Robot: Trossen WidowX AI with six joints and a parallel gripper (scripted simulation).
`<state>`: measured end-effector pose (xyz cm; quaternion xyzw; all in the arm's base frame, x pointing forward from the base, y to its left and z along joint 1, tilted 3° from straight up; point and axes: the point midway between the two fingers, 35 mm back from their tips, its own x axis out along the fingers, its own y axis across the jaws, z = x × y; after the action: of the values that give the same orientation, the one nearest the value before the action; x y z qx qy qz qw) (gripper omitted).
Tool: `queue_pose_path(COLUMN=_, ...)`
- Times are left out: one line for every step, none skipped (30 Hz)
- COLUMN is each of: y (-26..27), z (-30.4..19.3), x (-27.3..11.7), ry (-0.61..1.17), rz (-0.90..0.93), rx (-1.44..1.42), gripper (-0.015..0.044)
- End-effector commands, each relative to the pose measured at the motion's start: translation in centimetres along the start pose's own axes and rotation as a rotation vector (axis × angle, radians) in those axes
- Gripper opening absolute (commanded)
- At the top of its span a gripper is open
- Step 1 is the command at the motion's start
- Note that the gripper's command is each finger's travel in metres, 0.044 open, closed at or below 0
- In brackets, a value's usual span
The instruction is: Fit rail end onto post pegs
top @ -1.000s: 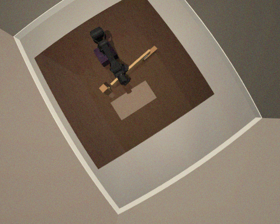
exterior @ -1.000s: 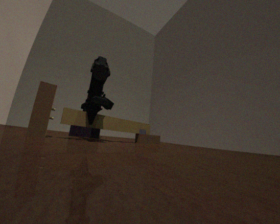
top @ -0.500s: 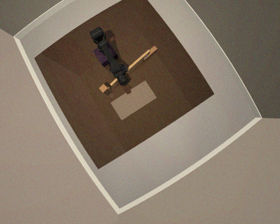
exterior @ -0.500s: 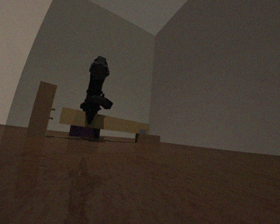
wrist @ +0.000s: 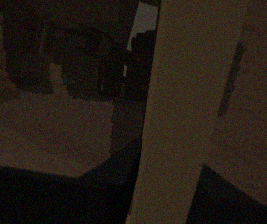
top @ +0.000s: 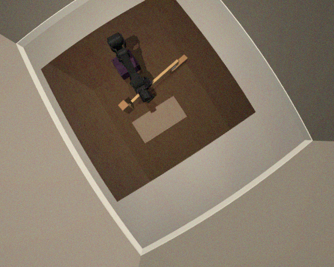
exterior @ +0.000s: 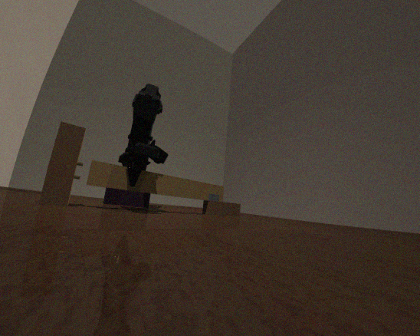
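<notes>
The long pale rail (top: 166, 72) (exterior: 182, 188) (wrist: 189, 100) is held up off the table and looks close to level in the exterior view. My gripper (exterior: 133, 179) (wrist: 156, 147) is shut on it, nearer its post end. Its far end is at the small grey bracket (top: 174, 67) (exterior: 214, 197) on the low footboard block (top: 184, 58) (exterior: 224, 208); its exact seating is unclear. The wooden post (top: 123, 105) (exterior: 63, 165) stands upright. Its upper peg (exterior: 79, 163) and lower peg (exterior: 77, 177) are bare, with a small gap to the rail's end. The rail's holes are hidden.
A dark purple block (top: 120, 67) (exterior: 124, 197) stands on the table behind the rail, beside the arm, on its base side. A pale rectangle (top: 159, 120) lies on the table on the opposite side of the rail. Pale walls surround the table.
</notes>
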<state>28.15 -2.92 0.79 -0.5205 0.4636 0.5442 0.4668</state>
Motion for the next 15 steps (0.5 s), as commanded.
queue_pose_path(y=-0.14, z=-0.17, x=-0.13, ry=0.001, rz=-0.005, rx=-0.003, gripper=0.0)
queue_pose_path(y=-0.14, z=-0.2, x=-0.13, ry=0.001, rz=-0.005, rx=-0.003, gripper=0.0)
queue_pose_path(y=-0.14, z=-0.23, x=-0.13, ry=0.001, rz=-0.005, rx=-0.003, gripper=0.0)
queue_pose_path(y=-0.14, z=-0.26, x=-0.13, ry=0.001, rz=-0.005, rx=-0.003, gripper=0.0)
queue_pose_path(y=-0.14, z=-0.29, x=-0.13, ry=0.001, rz=-0.005, rx=-0.003, gripper=0.0)
queue_pose_path(y=-0.14, z=-0.32, x=-0.13, ry=0.001, rz=-0.005, rx=-0.003, gripper=0.0)
queue_pose_path(y=-0.14, z=-0.35, x=-0.13, ry=0.001, rz=-0.005, rx=-0.003, gripper=0.0)
queue_pose_path(y=-0.14, z=-0.38, x=-0.13, ry=0.001, rz=-0.005, rx=-0.003, gripper=0.0)
queue_pose_path(y=-0.14, z=-0.41, x=-0.13, ry=0.001, rz=-0.005, rx=-0.003, gripper=0.0)
queue_pose_path(y=-0.14, z=-0.44, x=-0.14, ry=0.001, rz=-0.005, rx=-0.003, gripper=0.0)
queue_pose_path(y=-0.13, z=-0.47, x=-0.14, ry=0.001, rz=-0.005, rx=-0.003, gripper=0.0)
queue_pose_path(y=-0.13, z=-0.5, x=-0.14, ry=0.001, rz=-0.005, rx=-0.003, gripper=0.0)
queue_pose_path(y=-0.13, z=-0.53, x=-0.14, ry=0.001, rz=-0.005, rx=-0.003, gripper=0.0)
queue_pose_path(y=-0.13, z=-0.56, x=-0.14, ry=0.001, rz=-0.005, rx=-0.003, gripper=0.0)
queue_pose_path(y=-0.13, z=-0.59, x=-0.14, ry=0.001, rz=-0.005, rx=-0.003, gripper=0.0)
